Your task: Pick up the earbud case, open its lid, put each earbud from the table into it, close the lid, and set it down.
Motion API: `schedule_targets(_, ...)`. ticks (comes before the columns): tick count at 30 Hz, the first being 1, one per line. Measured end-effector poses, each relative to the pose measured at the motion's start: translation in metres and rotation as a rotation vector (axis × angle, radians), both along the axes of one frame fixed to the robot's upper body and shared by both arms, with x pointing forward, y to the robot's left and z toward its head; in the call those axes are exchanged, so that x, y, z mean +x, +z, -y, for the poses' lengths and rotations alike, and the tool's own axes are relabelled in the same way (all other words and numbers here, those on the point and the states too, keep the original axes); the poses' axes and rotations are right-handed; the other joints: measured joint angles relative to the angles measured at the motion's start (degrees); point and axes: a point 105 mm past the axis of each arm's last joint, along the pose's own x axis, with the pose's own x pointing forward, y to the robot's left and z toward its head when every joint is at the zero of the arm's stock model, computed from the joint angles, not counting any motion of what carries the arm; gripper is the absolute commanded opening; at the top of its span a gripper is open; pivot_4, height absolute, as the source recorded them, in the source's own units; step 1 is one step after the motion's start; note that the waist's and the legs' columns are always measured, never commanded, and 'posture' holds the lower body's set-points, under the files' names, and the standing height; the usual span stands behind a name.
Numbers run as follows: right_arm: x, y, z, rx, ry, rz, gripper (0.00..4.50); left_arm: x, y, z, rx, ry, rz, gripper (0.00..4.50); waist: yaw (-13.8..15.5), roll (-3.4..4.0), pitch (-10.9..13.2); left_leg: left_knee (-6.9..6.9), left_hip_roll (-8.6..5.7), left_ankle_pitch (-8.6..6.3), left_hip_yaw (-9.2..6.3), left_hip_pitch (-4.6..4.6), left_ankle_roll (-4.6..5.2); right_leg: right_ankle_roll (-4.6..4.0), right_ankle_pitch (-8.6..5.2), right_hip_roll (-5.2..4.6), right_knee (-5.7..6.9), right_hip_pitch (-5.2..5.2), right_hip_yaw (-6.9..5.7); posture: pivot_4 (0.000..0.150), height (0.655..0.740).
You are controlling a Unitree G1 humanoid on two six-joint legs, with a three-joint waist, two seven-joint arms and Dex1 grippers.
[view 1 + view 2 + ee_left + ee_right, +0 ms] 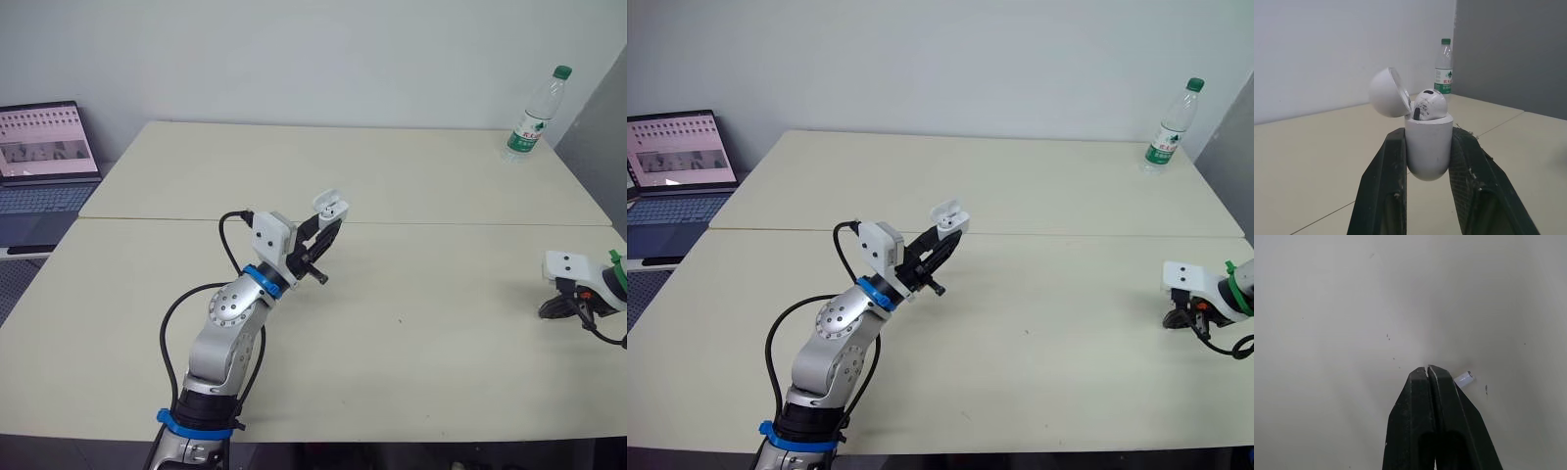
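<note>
Raised over the near half of the table (441,176), left of its middle, the robot's left gripper (329,223) clamps an earbud case (1428,144) between its two black fingers (1393,161), one finger on each side of the white body. The case is held clear of the tabletop, rounded bottom down between the fingers. Its lid (1387,92) is swung open and tilted back on the hinge. One white earbud (1429,104) sits in the open mouth of the case, its rounded head with a dark patch showing above the rim.

Well apart, close to the right edge of the table, the right gripper (1427,371) sits low against the tabletop with its fingers pressed together at the tips. A small white tip (1464,379) shows on the table surface just beside one fingertip; whether the fingers have hold of it cannot be told.

A clear plastic water bottle (534,113) with a green cap and green label stands upright at the far right corner of the table. Beyond the table's left edge, an open laptop (44,157) has its screen lit.
</note>
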Motion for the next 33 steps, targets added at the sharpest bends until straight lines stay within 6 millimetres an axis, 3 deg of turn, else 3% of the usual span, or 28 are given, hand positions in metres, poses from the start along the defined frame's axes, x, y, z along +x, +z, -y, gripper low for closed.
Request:
schedule_targets(22,-0.003,-0.001,0.012,-0.013,-0.043,-0.004,0.04,0.000,0.000,0.000,0.000,-0.003,0.000,0.80,0.0,0.00,0.0,0.00,0.00,0.00,0.00,0.00,0.00,0.00,0.00,0.00,0.00,0.00,0.01,0.150,0.7400)
schedule_targets(25,0.002,0.008,0.010,0.020,-0.076,0.025,0.04,0.000,0.000,0.001,0.001,-0.004,0.000,0.80,0.0,0.00,0.0,0.00,0.00,0.00,0.02,0.01,0.00,0.00,0.00,0.00,0.00,0.00,0.01,0.150,0.7400)
schedule_targets(29,0.020,0.041,0.003,0.112,-0.145,0.114,0.04,-0.001,0.000,0.001,0.002,-0.006,0.000,0.80,-0.1,0.06,0.0,0.00,0.01,0.00,-0.01,0.00,0.00,0.00,0.00,0.01,-0.01,0.00,0.01,0.150,0.7400)
schedule_targets(33,0.024,0.057,0.004,0.120,-0.136,0.156,0.04,-0.001,0.000,0.001,0.002,-0.006,0.000,0.80,0.0,0.06,0.0,-0.01,-0.01,0.00,-0.05,-0.05,0.00,-0.01,-0.01,0.00,-0.05,0.00,0.00,0.150,0.7400)
